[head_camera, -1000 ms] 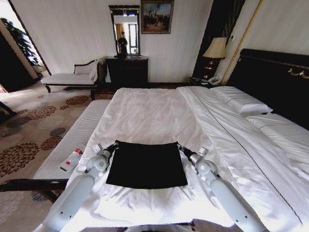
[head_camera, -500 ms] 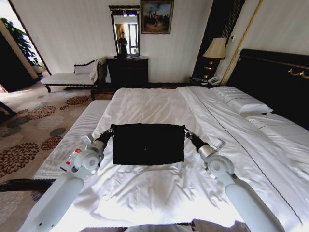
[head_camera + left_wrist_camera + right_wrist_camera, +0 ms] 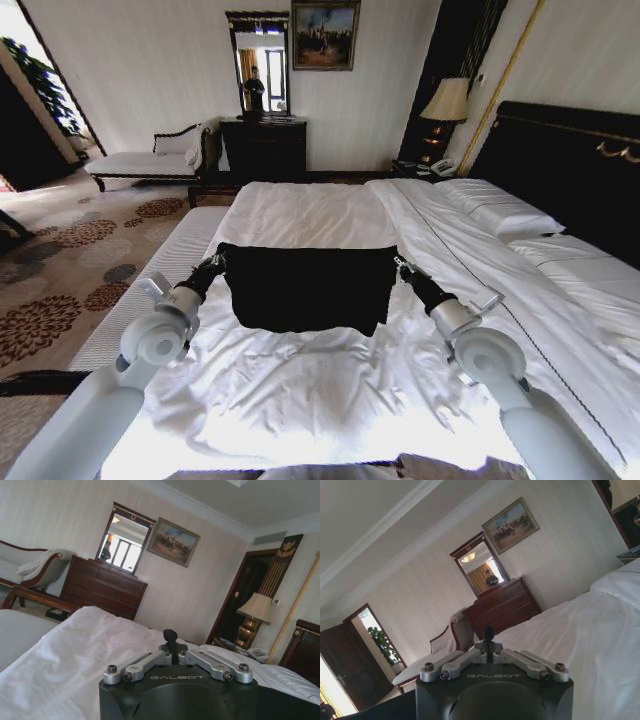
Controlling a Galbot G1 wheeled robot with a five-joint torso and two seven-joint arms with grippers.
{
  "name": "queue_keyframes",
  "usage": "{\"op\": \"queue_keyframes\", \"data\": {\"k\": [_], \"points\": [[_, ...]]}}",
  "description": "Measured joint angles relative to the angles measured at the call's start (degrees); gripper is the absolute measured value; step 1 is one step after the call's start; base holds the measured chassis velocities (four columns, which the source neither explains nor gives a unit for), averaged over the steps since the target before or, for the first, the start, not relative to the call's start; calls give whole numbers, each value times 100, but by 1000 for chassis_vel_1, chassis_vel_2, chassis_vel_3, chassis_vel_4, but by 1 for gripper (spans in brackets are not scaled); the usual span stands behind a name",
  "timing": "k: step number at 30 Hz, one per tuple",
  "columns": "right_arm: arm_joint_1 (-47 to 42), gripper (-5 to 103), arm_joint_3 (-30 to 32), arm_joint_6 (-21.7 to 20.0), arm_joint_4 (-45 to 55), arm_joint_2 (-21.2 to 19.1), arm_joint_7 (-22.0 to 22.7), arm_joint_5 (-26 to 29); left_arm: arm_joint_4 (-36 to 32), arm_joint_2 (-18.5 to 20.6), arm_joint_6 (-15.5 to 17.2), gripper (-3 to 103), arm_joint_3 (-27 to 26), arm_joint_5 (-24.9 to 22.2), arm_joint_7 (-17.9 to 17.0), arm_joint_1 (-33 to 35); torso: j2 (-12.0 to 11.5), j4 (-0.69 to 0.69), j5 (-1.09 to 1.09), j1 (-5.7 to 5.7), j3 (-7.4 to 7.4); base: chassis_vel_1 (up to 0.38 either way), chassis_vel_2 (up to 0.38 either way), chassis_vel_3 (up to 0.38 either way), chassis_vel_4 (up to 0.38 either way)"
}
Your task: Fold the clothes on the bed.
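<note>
You've got the black T-shirt (image 3: 308,288) stretched out between both arms, up off the bed (image 3: 330,390) and hanging roughly over the middle of the white duvet. It reads as a wide dark rectangle with its top edge pulled fairly taut and the lower edge drooping a bit, a small flap sagging at the lower right. No lettering visible on the side facing you.

Your left gripper (image 3: 214,262) is at the shirt's top left corner, fingers pressed together and pinching the fabric there. In the left wrist view the gripper (image 3: 170,636) shows its fingertips meeting in one dark tip, with the white bedding and the far wall beyond. Your right gripper (image 3: 402,265) does the same at the top right corner, pinched onto the cloth, and the right wrist view shows that gripper (image 3: 489,632) with its tips drawn into a single point too.

Both arms reach forward from near you, about level with each other, one on each side of the shirt.

Around it: pillows (image 3: 500,212) at the far right by the dark headboard (image 3: 570,160), a white-cushioned bench (image 3: 150,295) just left of the bed, and a dark dresser (image 3: 264,147) with a mirror (image 3: 258,62) at the far wall. Nothing here is really a container, so nothing to report on contents.
</note>
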Motion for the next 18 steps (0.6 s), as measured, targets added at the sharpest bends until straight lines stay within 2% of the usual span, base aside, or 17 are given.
{"op": "queue_keyframes", "data": {"k": [2,6,7,11,13,16,18], "points": [[-84,0,49,-18,73,12,19,6,-85,0,3,0,-78,-2,-2,103,0,0,0,0,0,0,0,0,0],[-570,0,303,-140,478,108,106,57,-618,-100,29,0,-580,-31,-26,857,0,-1,1,0,0,0,0,0,0],[-570,0,303,-140,478,108,106,57,-618,-100,29,0,-580,-31,-26,857,0,-1,1,0,0,0,0,0,0],[-1263,0,687,-392,1249,261,288,312,-1337,-496,123,0,-1366,-37,-69,2012,0,0,-1,0,-1,0,0,0,0],[-1385,0,732,-412,1306,285,304,312,-1444,-570,130,0,-1466,12,-52,2179,0,0,-3,-1,-1,0,0,0,0],[-1853,0,877,-478,1369,413,448,273,-1671,-920,137,0,-1797,369,56,2986,1,1,0,-2,-1,0,0,0,0],[-1931,0,908,-502,1369,437,499,275,-1677,-974,142,0,-1851,403,52,3125,2,1,0,-2,-1,0,0,0,0]]}}
